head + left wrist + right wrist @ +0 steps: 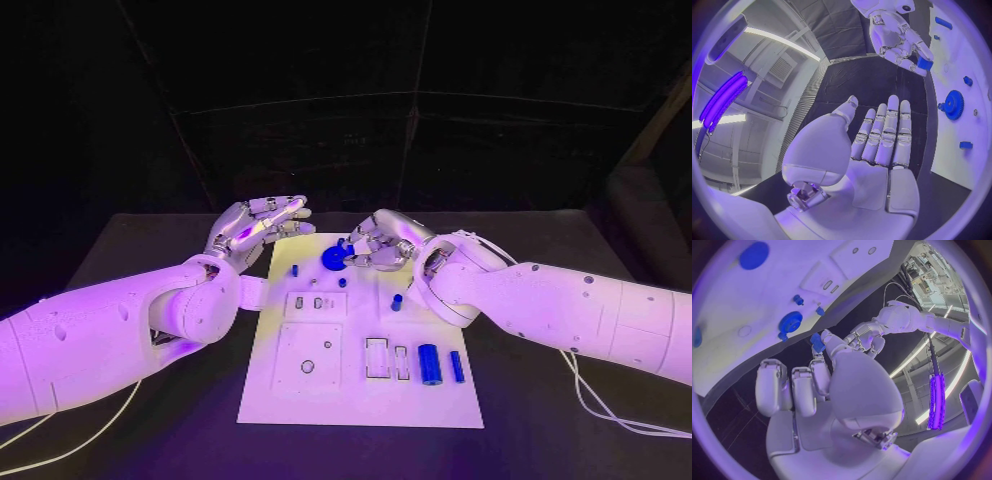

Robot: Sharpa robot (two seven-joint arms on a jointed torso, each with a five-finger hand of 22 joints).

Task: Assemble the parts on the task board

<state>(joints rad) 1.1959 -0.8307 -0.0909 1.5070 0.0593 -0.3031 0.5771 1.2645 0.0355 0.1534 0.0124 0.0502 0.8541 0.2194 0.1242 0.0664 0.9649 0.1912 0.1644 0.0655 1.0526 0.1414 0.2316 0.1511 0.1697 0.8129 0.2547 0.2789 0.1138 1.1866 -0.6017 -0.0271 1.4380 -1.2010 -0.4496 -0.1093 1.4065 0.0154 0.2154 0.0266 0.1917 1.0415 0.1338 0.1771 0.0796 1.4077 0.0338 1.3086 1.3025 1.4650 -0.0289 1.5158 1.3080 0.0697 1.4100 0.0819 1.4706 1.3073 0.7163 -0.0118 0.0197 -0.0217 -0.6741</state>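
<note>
Right robot hand (378, 243) pinches a small blue part (817, 342), judged light and rigid, just beside the blue gear (335, 258); left robot hand (257, 228) spread, holding nothing.

My hands are silver: the left hand (257, 228) and the right hand (378, 243), on white arms. The task board (325, 390) is white on the black table (144, 440). The gear (335, 258), cylinder (428, 363) and small piece (817, 342) are blue.
</note>
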